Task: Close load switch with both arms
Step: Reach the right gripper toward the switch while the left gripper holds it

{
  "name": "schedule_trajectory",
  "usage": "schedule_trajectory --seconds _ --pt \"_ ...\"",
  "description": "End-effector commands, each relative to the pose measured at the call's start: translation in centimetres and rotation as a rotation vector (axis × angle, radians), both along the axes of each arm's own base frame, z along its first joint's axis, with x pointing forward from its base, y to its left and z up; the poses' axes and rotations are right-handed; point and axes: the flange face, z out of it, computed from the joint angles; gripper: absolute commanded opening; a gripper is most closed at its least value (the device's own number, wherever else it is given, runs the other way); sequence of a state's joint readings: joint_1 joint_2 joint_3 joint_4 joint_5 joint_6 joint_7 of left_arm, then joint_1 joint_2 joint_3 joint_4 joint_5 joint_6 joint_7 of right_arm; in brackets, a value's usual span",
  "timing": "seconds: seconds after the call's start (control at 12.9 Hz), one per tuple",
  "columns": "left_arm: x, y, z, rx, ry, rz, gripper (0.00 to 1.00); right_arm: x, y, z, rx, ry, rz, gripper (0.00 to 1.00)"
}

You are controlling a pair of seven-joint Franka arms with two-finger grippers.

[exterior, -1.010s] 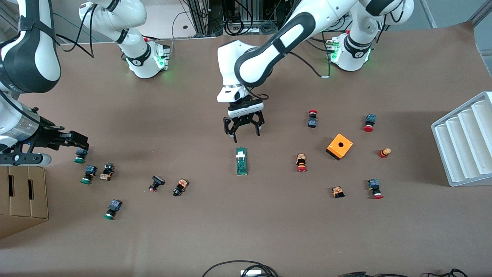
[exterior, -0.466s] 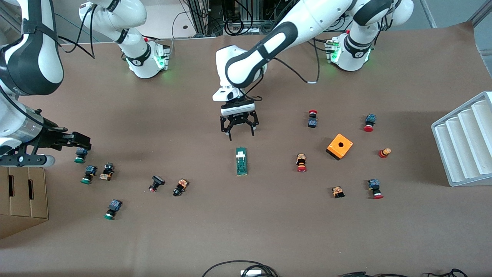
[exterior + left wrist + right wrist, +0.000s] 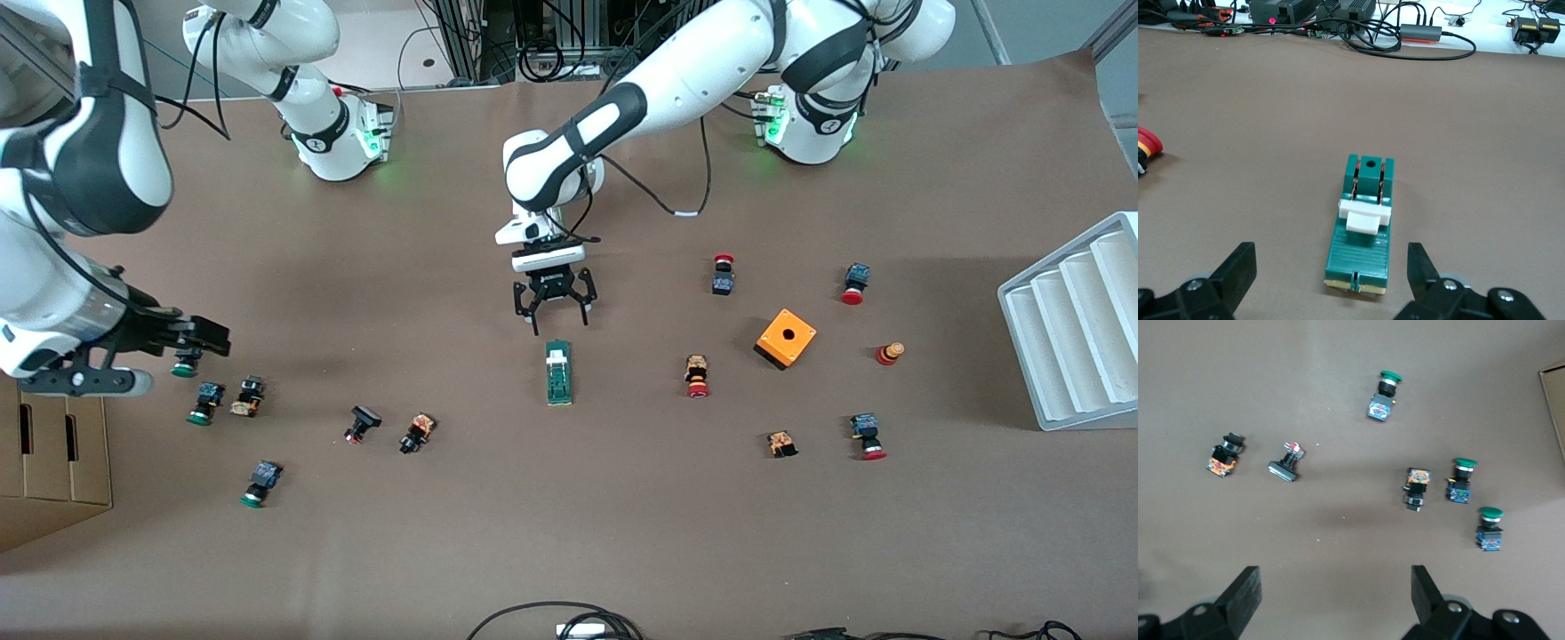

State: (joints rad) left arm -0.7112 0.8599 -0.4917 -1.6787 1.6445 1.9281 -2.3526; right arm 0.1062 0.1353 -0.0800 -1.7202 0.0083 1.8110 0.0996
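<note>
The load switch (image 3: 558, 372), a narrow green bar with a white block piece, lies flat mid-table. In the left wrist view the switch (image 3: 1361, 227) lies just ahead of the jaws, between their lines. My left gripper (image 3: 559, 322) (image 3: 1329, 261) is open and empty. It hangs low over the table, just at the end of the switch that points toward the robot bases. My right gripper (image 3: 212, 342) (image 3: 1333, 580) is open and empty. It is over the table at the right arm's end, above a group of push buttons.
An orange box with a hole (image 3: 786, 338) and several red-capped buttons (image 3: 698, 376) lie toward the left arm's end. Green-capped buttons (image 3: 203, 403) (image 3: 1460, 480) lie toward the right arm's end. A white ridged tray (image 3: 1071, 333) and a cardboard box (image 3: 49, 462) stand at the table's ends.
My left gripper has come down closer to the table, toward the switch's end. My right gripper has shifted a little toward the table's middle.
</note>
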Motion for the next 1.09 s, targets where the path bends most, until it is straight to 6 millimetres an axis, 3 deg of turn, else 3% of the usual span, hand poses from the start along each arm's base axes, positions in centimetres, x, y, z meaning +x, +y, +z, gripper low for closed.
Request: schedule_trajectory --seconds 0.0,0.16,0.39,0.78,1.01 --pt "0.4 -1.8 -0.5 -0.031 -0.046 0.009 1.0 1.1 2.6 -1.6 0.013 -0.022 -0.052 1.0" --pt "0.8 -2.4 -1.6 -0.024 -0.063 0.036 1.0 1.6 3.9 -2.5 0.01 -0.022 -0.108 1.0" --pt "0.4 -2.1 -4.5 0.012 -0.14 0.027 1.0 2.6 8.1 -4.5 0.053 -0.046 -0.225 1.0" --pt "-0.4 -2.1 -5.8 -0.033 -0.186 0.043 1.0 3.9 17.4 -9.1 0.084 -0.125 -0.474 1.0" --pt "-1.0 -2.0 -7.1 -0.032 -0.204 0.008 1.0 2.8 23.8 -11.2 0.11 -0.117 -0.618 1.0"
